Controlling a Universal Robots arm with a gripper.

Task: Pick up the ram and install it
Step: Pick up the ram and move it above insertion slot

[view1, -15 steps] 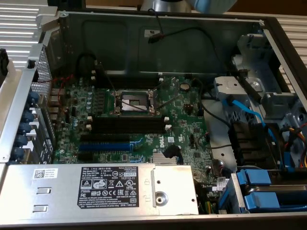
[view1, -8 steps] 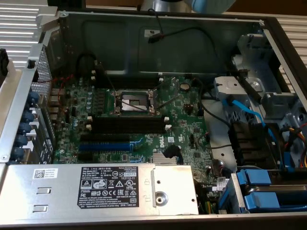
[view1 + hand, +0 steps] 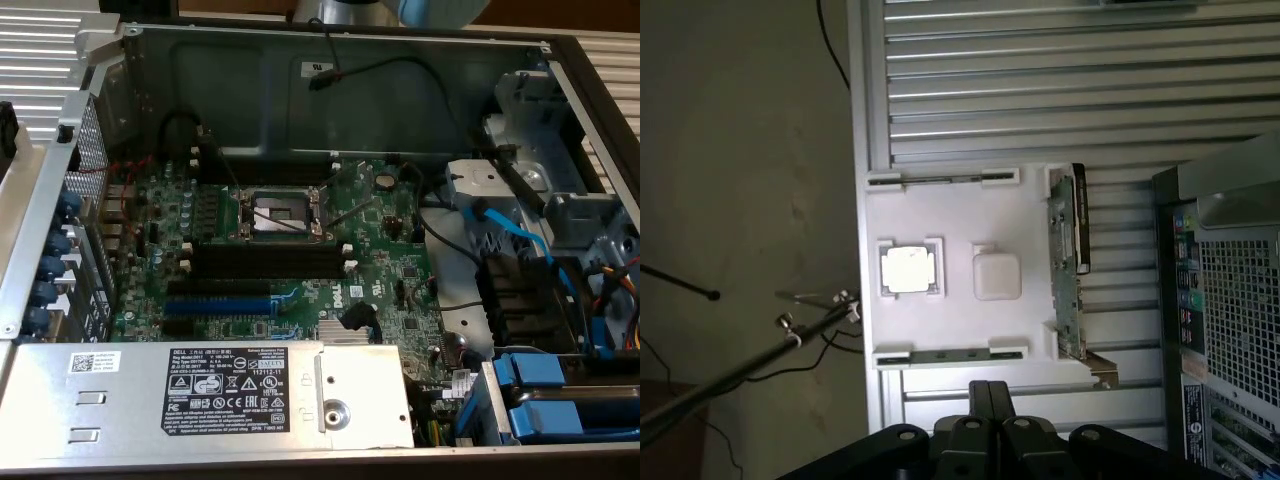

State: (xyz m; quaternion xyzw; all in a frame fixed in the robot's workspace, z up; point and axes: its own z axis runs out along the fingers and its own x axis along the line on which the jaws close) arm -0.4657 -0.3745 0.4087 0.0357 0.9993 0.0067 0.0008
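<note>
- Ram (image 3: pixel 1065 265) is held snug in a white tray (image 3: pixel 960 215), likely so it cannot slide.
- Claw (image 3: pixel 988 390) is shut, nothing held.
- Black slots (image 3: pixel 265 262) are seen bare.

open case (image 3: pixel 250 85) | motherboard (image 3: pixel 395 235) | power supply (image 3: pixel 240 385) | white tray (image 3: pixel 960 215) | square chip (image 3: pixel 908 268)

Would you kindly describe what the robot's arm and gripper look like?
The gripper is matte black: two slim, flat fingers on a body of rounded, bolted knuckles. The arm is silver-grey metal with a light blue cap.
</note>
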